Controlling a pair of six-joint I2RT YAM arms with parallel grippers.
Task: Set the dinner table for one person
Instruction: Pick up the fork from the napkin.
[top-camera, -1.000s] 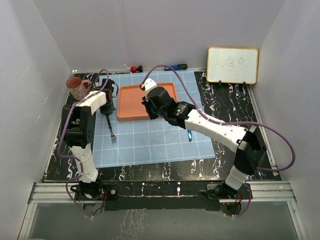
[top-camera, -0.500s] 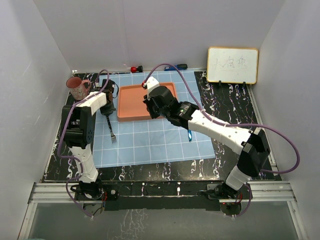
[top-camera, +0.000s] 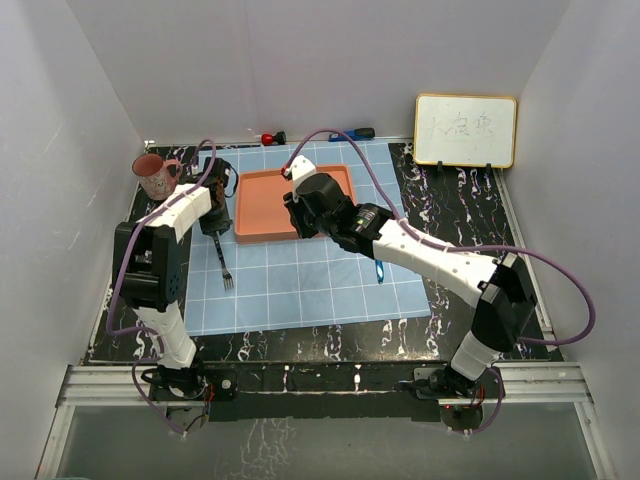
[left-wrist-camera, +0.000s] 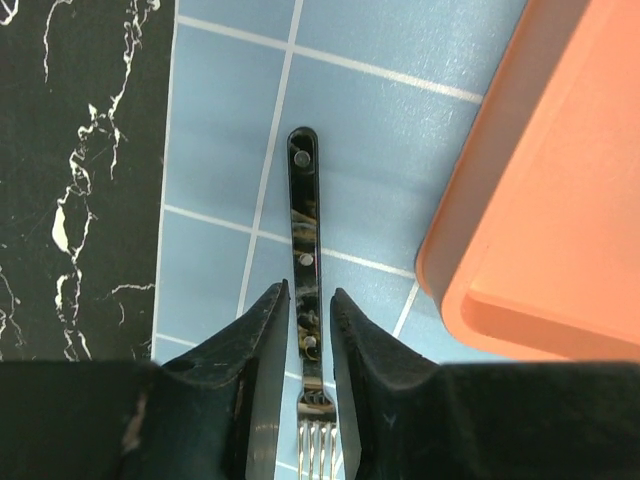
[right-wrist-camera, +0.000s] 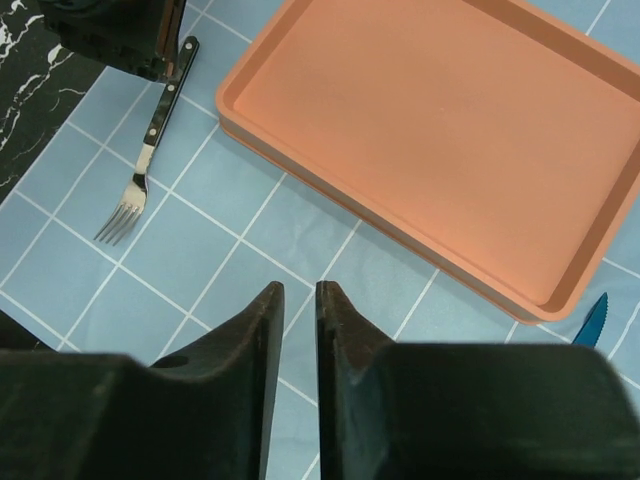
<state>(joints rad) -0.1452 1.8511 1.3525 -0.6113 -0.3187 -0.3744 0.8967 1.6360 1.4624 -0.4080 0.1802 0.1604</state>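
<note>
A fork with a dark handle lies flat on the light-blue gridded cloth, left of the orange tray, tines pointing toward me. My left gripper hangs low over its handle. In the left wrist view the jaws straddle the fork with a thin gap on each side, so they are open. My right gripper hovers over the cloth at the tray's near edge, fingers slightly apart and empty. All of this rests on the black marbled dinner table.
A pink mug stands at the back left on the bare table. A blue-handled knife lies on the cloth right of the tray. A small whiteboard stands at the back right. A red object and a marker lie along the back wall.
My left jaws have parted from the fork handle, and the left arm's elbow has swung outward. The right jaws have opened a crack. The fork has stayed in place.
</note>
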